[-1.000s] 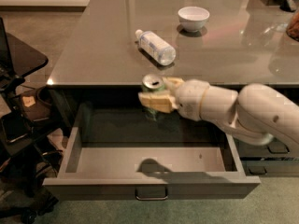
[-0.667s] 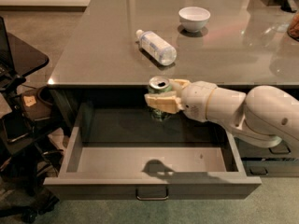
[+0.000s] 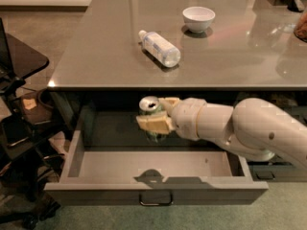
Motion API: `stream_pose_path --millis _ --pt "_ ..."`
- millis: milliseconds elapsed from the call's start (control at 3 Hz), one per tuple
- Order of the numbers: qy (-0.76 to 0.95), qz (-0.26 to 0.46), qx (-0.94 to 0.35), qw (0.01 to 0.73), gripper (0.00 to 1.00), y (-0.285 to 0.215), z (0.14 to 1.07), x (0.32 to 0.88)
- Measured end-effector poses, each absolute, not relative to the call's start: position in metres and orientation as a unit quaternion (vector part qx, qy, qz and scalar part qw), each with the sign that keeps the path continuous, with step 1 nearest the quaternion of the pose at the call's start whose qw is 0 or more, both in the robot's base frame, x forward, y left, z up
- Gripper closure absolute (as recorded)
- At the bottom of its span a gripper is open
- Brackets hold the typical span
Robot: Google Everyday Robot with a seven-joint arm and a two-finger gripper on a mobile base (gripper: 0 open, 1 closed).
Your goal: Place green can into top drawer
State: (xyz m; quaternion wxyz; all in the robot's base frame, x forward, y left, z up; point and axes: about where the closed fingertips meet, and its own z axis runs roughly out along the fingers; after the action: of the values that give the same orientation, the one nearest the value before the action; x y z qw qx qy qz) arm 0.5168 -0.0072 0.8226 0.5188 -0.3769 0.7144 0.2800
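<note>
Just beyond the gripper, which hangs under the front edge of the grey countertop, a clear plastic bottle lies on its side on that top. A white bowl stands upright farther back, to the gripper's right. A black stand sits well off to its left, with green carpet below.

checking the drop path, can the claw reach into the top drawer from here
Probably yes: the claw, shut on the green can, hangs over the open top drawer with nothing beneath.
</note>
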Motion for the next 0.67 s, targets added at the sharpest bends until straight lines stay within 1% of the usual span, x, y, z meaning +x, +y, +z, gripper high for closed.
stream_pose_path --millis 333,667 --pt "0.740 0.260 -0.397 0.477 1.00 0.0073 0.7781 0.4971" --pt "0.742 0.261 -0.399 0.471 1.00 0.0101 0.7719 0.4930"
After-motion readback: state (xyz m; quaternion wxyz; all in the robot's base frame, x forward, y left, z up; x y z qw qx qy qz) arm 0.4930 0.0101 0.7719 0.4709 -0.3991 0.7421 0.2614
